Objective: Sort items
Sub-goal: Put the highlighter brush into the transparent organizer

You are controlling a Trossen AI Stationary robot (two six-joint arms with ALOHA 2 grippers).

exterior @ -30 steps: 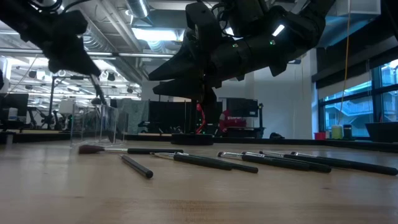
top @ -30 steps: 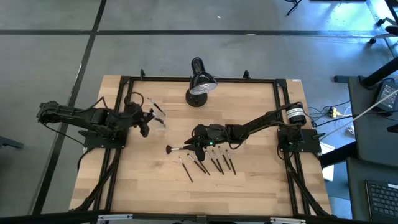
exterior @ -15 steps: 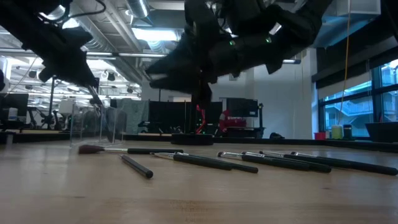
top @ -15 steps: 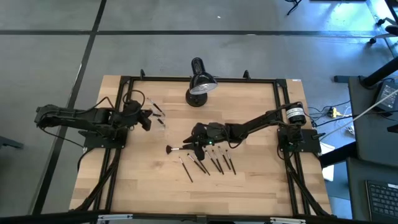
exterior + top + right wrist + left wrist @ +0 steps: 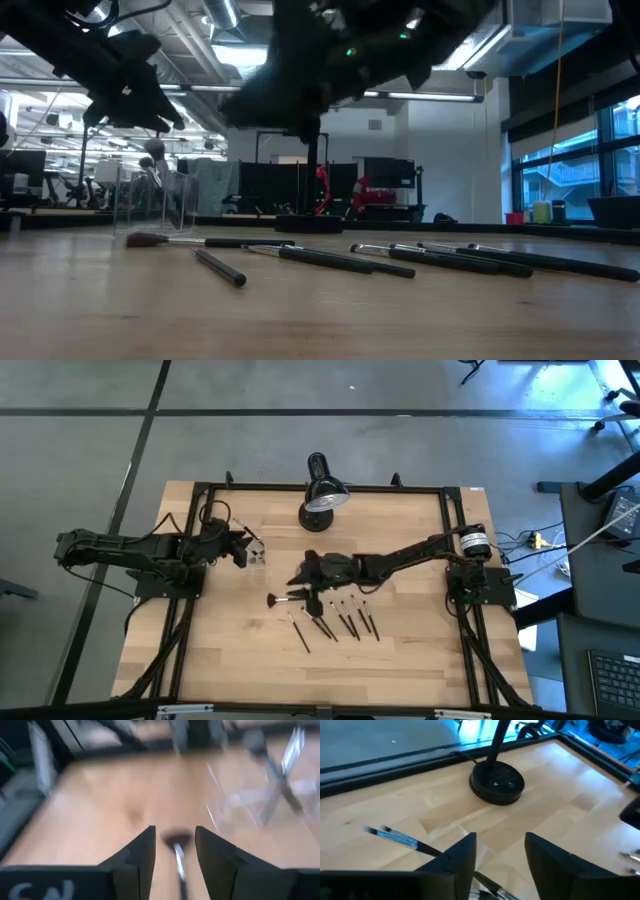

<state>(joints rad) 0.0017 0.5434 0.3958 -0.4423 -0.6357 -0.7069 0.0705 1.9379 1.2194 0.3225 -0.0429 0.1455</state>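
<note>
Here the left gripper [image 5: 243, 547] reaches out well above the table [image 5: 420, 650] from its side, fingers [image 5: 461, 854] spread with nothing between them, poised just over the small clear cup [image 5: 256, 554] where a brush [image 5: 400, 838] leans. The right gripper [image 5: 303, 574] stretches in from the opposite side, its jaws parted and empty above a brown-tipped brush [image 5: 178, 851]. The other makeup brushes [image 5: 335, 622] lie in a loose row just beyond it, while the black desk lamp [image 5: 321, 497] stands farther back between both arms.

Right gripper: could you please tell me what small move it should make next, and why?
Probably lower straight down: the right gripper hovers open above the table, and the fluffy-tipped brush lies in line between its fingers, ungrasped.
</note>
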